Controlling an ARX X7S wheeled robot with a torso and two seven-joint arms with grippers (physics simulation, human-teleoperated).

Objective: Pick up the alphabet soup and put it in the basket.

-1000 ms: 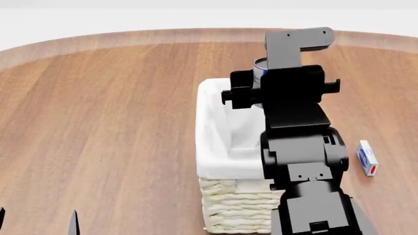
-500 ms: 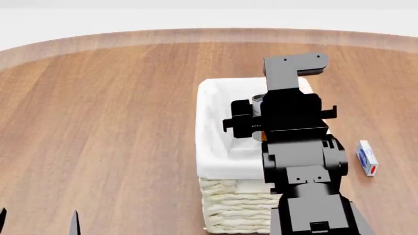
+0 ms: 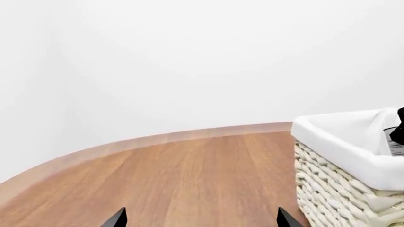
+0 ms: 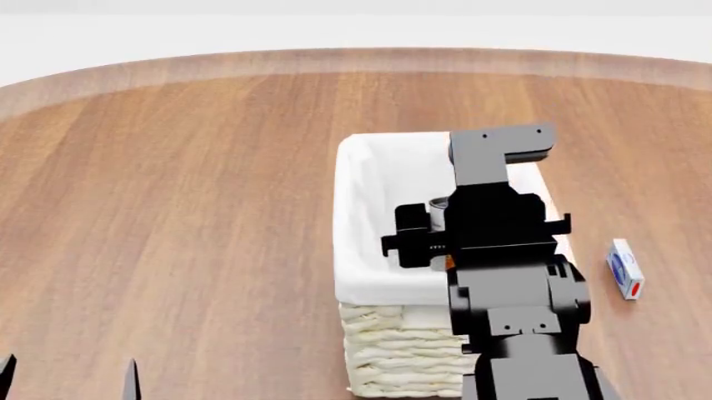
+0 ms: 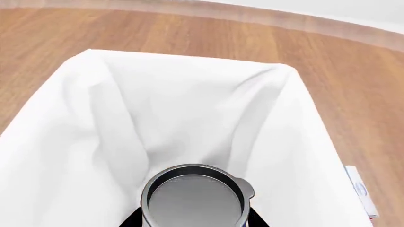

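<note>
The alphabet soup (image 5: 194,198) shows its round grey-white top between the black fingers of my right gripper (image 5: 194,220), which is shut on it. In the head view only a sliver of the can's rim (image 4: 438,204) peeks out beside the right gripper (image 4: 445,240), low inside the basket (image 4: 358,208). The basket is cream wicker with a white liner (image 5: 126,99) folded over its rim, and its corner (image 3: 341,142) also shows in the left wrist view. My left gripper (image 4: 67,379) stays open and empty at the near left, over bare table (image 3: 200,220).
A small white box with blue and red print (image 4: 625,268) lies on the wooden table right of the basket, also seen as the box (image 5: 363,194) from the right wrist. The table's curved far edge (image 4: 333,58) runs along the back.
My right arm has come down and nearer with the can, from above the basket's far rim to low inside the basket. The left gripper has not moved.
</note>
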